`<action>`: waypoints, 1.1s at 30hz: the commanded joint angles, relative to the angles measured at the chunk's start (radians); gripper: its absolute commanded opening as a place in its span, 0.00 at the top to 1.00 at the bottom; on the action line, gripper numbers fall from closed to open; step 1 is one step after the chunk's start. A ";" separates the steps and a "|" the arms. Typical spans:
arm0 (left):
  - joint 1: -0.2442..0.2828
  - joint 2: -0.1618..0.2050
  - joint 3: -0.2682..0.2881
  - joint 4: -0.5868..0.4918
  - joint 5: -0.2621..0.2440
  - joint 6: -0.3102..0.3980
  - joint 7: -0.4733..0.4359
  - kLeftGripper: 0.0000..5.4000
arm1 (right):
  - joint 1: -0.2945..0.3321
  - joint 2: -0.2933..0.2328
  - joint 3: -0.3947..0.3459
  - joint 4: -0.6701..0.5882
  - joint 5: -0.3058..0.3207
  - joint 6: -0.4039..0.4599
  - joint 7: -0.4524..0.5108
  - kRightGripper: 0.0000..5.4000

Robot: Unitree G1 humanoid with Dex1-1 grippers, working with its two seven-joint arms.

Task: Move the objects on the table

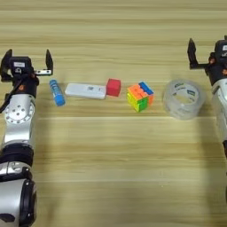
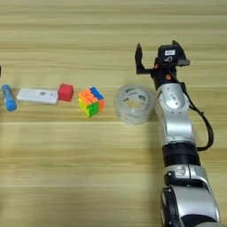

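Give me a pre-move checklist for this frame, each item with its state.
1. Left gripper open, holding nothing: ok.
2. Right gripper open, holding nothing: ok.
3. All five objects lie in a row on the table: blue tube, white device, red cube, puzzle cube, tape roll: ok.
4. Tape roll apart from the puzzle cube: ok.
5. Red cube apart from the white device: not ok, they sit close; whether they touch, cannot tell.
6. Left gripper apart from the blue tube: ok, the tube lies well below the raised gripper.
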 commanded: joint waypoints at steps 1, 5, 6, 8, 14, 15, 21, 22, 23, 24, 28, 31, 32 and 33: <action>0.012 -0.004 -0.002 -0.016 0.008 0.020 0.010 0.00 | -0.001 -0.007 -0.006 -0.005 0.011 0.009 0.005 0.00; 0.015 -0.003 -0.001 -0.026 0.005 0.023 0.011 0.00 | -0.001 -0.007 -0.005 -0.003 0.009 0.008 0.005 0.00; 0.017 -0.003 0.000 -0.032 0.004 0.023 0.010 0.00 | -0.001 -0.006 -0.004 -0.004 0.008 0.009 0.004 0.00; 0.020 -0.003 0.000 -0.043 0.003 0.024 0.009 0.00 | -0.001 -0.006 -0.002 -0.005 0.006 0.014 0.003 0.00; 0.027 -0.005 -0.007 -0.057 0.006 0.038 0.003 0.00 | -0.004 -0.010 -0.004 0.015 0.002 0.014 -0.001 0.00; 0.029 -0.006 -0.010 -0.059 0.005 0.044 -0.001 0.00 | -0.005 -0.011 -0.005 0.018 0.003 0.013 0.000 0.00; 0.062 -0.012 -0.023 -0.152 -0.004 0.106 -0.019 0.00 | -0.003 -0.010 -0.006 0.006 0.006 0.016 -0.003 0.00; 0.069 -0.009 -0.026 -0.174 -0.006 0.130 -0.027 0.00 | -0.002 -0.009 -0.006 0.003 0.006 0.018 -0.006 0.00; 0.079 -0.007 -0.031 -0.199 -0.009 0.163 -0.038 0.00 | -0.002 -0.007 -0.007 0.000 0.006 0.019 -0.008 0.00; 0.097 -0.007 -0.037 -0.244 -0.026 0.209 -0.063 0.00 | -0.002 -0.007 -0.008 -0.002 0.007 0.020 -0.010 0.00; 0.160 -0.006 -0.059 -0.394 -0.038 0.348 -0.108 0.00 | 0.000 -0.006 -0.013 -0.012 0.010 0.024 -0.016 0.00; 0.192 -0.001 -0.075 -0.466 -0.014 0.412 -0.115 0.00 | 0.000 -0.008 -0.019 -0.012 0.013 0.025 -0.016 0.00; 0.201 0.002 -0.081 -0.482 -0.002 0.429 -0.115 0.00 | 0.000 -0.008 -0.020 -0.013 0.014 0.026 -0.017 0.00; 0.215 0.007 -0.088 -0.492 0.007 0.449 -0.122 0.00 | -0.001 -0.009 -0.022 -0.016 0.014 0.027 -0.019 0.00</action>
